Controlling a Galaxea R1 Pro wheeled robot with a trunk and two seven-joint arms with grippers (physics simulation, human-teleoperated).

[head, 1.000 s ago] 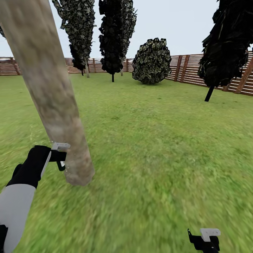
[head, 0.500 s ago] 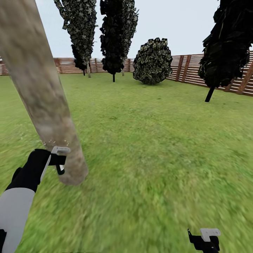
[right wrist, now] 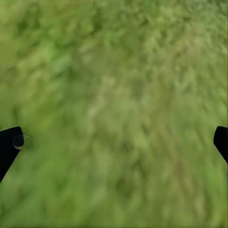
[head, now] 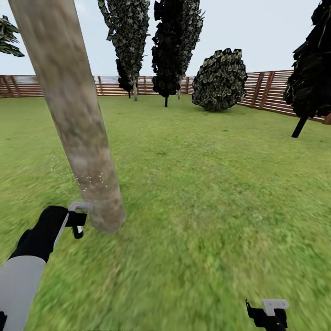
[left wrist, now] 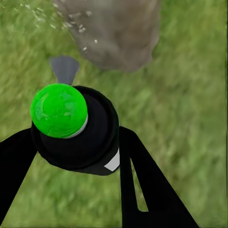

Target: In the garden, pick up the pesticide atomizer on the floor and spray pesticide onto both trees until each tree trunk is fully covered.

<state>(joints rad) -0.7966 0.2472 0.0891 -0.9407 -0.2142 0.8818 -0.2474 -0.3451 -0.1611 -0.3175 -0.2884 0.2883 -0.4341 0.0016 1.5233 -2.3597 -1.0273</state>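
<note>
Left wrist view: one atomizer (left wrist: pixel 73 128) clamped in left gripper (left wrist: pixel 71 156), one trunk (left wrist: pixel 114 31) near

The way ahead of the left gripper (head: pixel 79 219) is blocked by the leaning tree trunk (head: pixel 76 115), whose base stands just beside the fingers (left wrist: pixel 142 190) clamped around the pesticide atomizer (left wrist: pixel 73 126). Open lawn (head: pixel 207 193) is seen to the right of the trunk, unobstructed as far as the round bush (head: pixel 219 80), the distant trees (head: pixel 177 46) and the fence (head: pixel 269 89). Bare grass is seen beneath the right gripper (right wrist: pixel 114 142), its fingers spread wide.
</note>
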